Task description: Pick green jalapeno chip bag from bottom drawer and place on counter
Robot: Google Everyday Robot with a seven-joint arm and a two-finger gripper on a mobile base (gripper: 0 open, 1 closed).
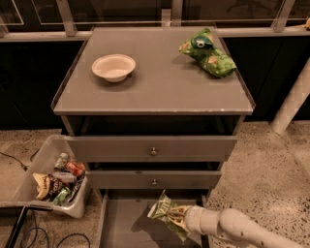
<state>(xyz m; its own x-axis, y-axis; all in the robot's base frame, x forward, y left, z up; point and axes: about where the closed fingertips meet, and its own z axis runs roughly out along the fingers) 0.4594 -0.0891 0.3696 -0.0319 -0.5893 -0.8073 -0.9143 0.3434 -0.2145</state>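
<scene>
This looks like a test area in an office building: speckled hard floor (271,160), dark glass panels (121,9) in metal frames behind a grey cabinet (193,145), cables (29,237) and a snack bin (72,210) on the floor. The gripper (186,219) holds the green jalapeno chip bag (164,210) over the bottom drawer (126,227).

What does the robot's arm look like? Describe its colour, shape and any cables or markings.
The arm is a smooth cream-white tube of rounded, bulging segments. No cables or markings show. Its gripper sits low in the view over the bottom drawer, mostly hidden by the green jalapeno chip bag, so its colour cannot be told.
</scene>
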